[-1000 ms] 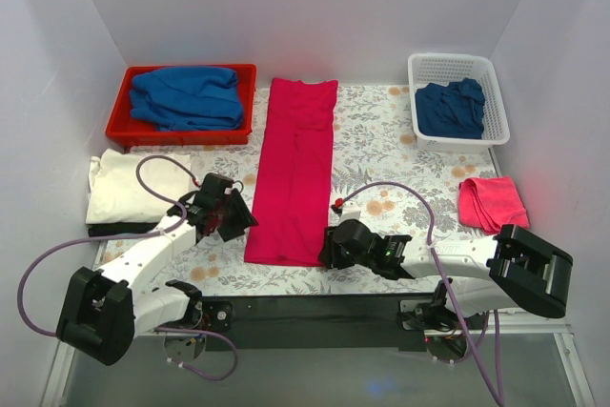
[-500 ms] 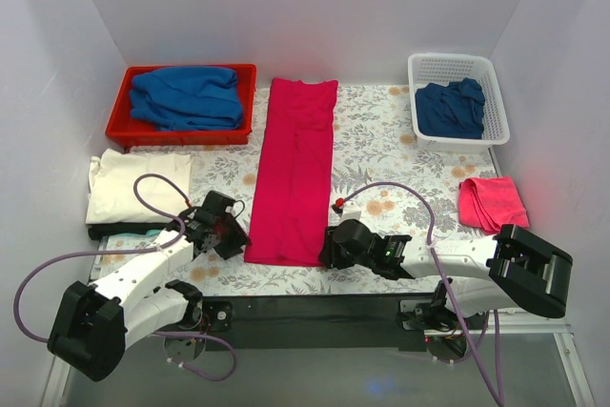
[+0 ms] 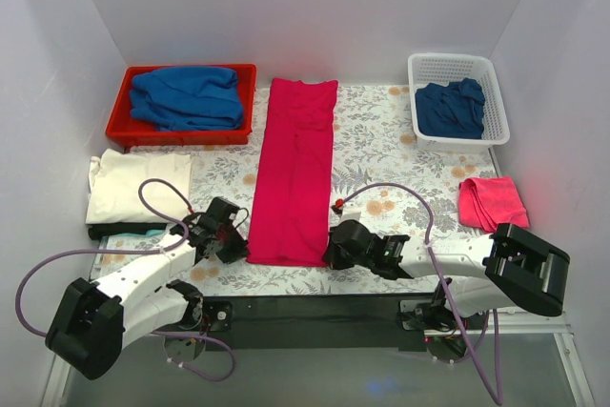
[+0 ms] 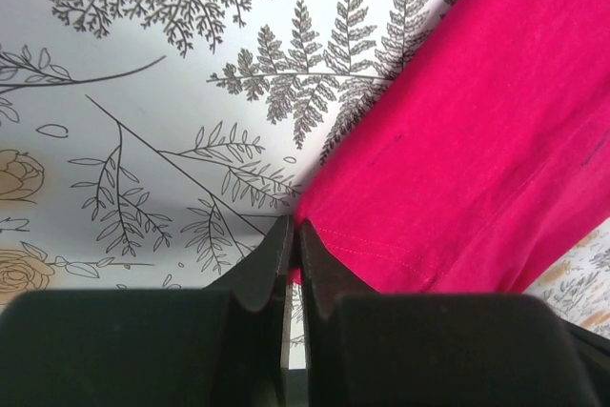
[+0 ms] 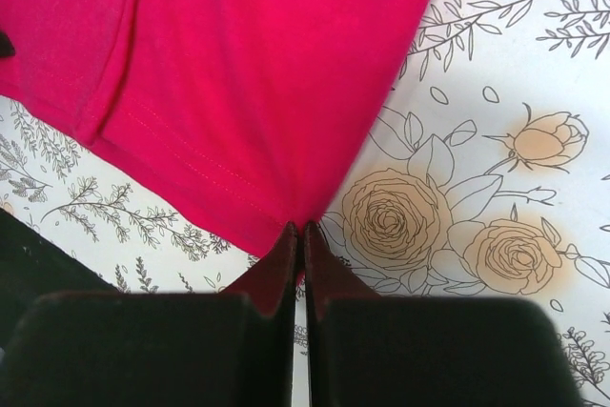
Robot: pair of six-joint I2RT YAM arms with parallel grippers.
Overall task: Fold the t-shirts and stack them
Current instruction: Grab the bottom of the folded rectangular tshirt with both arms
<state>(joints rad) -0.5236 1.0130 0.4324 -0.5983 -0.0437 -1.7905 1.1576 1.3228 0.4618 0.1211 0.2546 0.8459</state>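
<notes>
A crimson-pink t-shirt (image 3: 294, 171) lies folded into a long strip down the middle of the flowered table. My left gripper (image 3: 239, 248) is shut on its near left corner (image 4: 319, 226), the hem pinched between the black fingers (image 4: 269, 264). My right gripper (image 3: 330, 256) is shut on the near right corner (image 5: 286, 212), cloth pinched at its fingertips (image 5: 284, 254). Both corners rest low at the table. A cream t-shirt (image 3: 133, 186) lies folded at the left, and a pink t-shirt (image 3: 492, 202) lies folded at the right.
A red tray (image 3: 183, 132) at the back left holds a blue shirt (image 3: 186, 96). A white basket (image 3: 496, 102) at the back right holds a darker blue shirt (image 3: 450, 108). White walls close in the table on three sides.
Both grippers have shut on the near corners of the crimson shirt. The left arm came down and toward the near edge to the left corner; the right gripper barely shifted.
</notes>
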